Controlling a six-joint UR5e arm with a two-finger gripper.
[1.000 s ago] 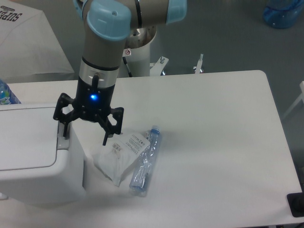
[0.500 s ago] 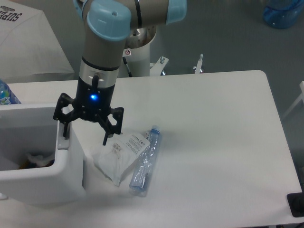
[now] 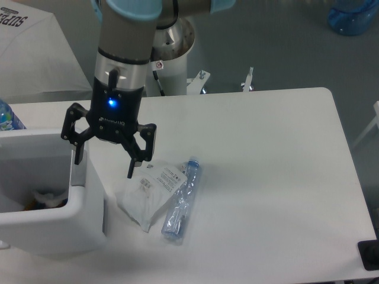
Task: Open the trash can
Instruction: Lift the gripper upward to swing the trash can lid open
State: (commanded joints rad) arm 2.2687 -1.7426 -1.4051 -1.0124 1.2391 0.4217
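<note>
The trash can [image 3: 65,222] is a large white boxy bin at the table's left edge. Its top stands open and rubbish shows inside; the lid itself is out of view. My gripper [image 3: 105,167] hangs just above the bin's right rim, fingers spread wide and empty. One fingertip [image 3: 77,158] is over the rim, the other [image 3: 131,174] is over the table to the right.
A white plastic packet [image 3: 149,192] and a clear plastic bottle [image 3: 181,201] lie on the white table [image 3: 266,177] right of the bin. Another bottle [image 3: 7,115] stands behind the bin. A black object [image 3: 370,254] sits at the table's front right corner.
The bin's flat lid, shut a second ago, has swung open, showing the inside. My gripper has since lifted a little off the rim.
</note>
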